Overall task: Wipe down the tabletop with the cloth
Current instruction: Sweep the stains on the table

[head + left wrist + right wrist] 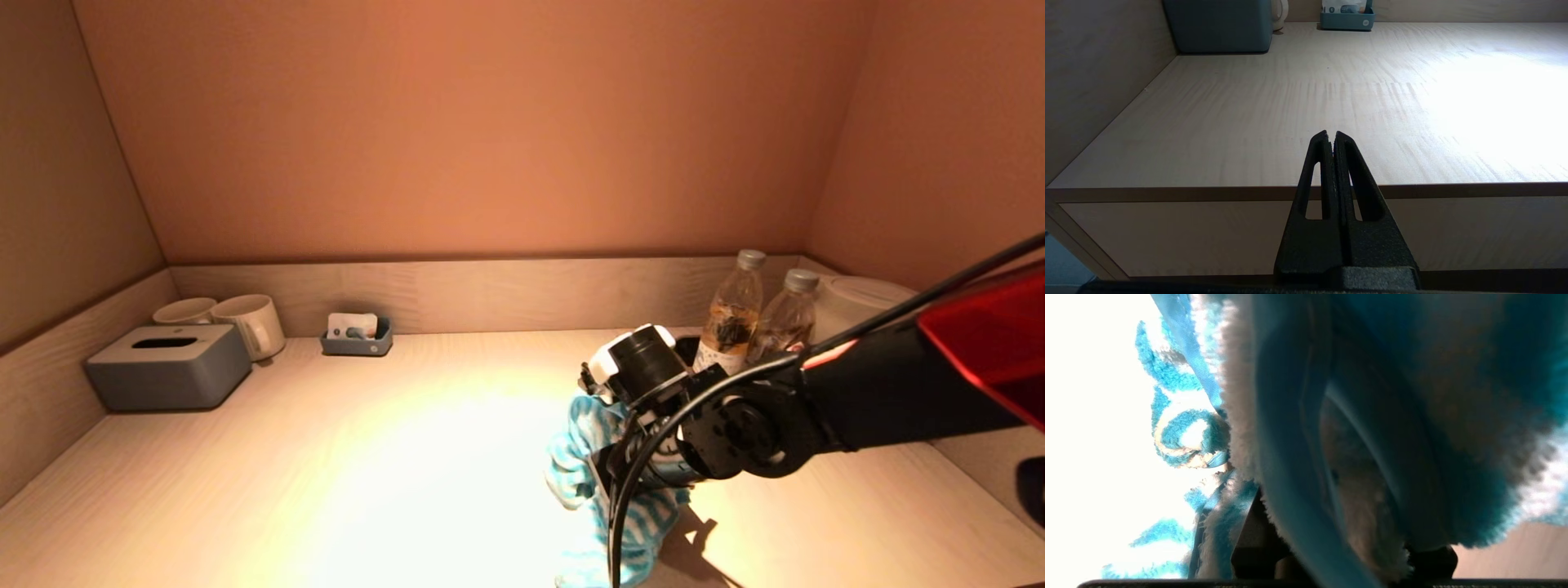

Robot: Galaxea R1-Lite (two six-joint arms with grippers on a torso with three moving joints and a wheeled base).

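The blue-and-white striped fluffy cloth hangs bunched from my right gripper down onto the pale wooden tabletop, at the front right of the middle. In the right wrist view the cloth fills the picture and covers the fingers, which are closed on it. My left gripper is shut and empty. It is parked low in front of the table's front edge and is out of the head view.
A grey tissue box, two white mugs and a small grey tray stand at the back left. Two water bottles and a white round vessel stand at the back right, just behind my right arm. Walls close three sides.
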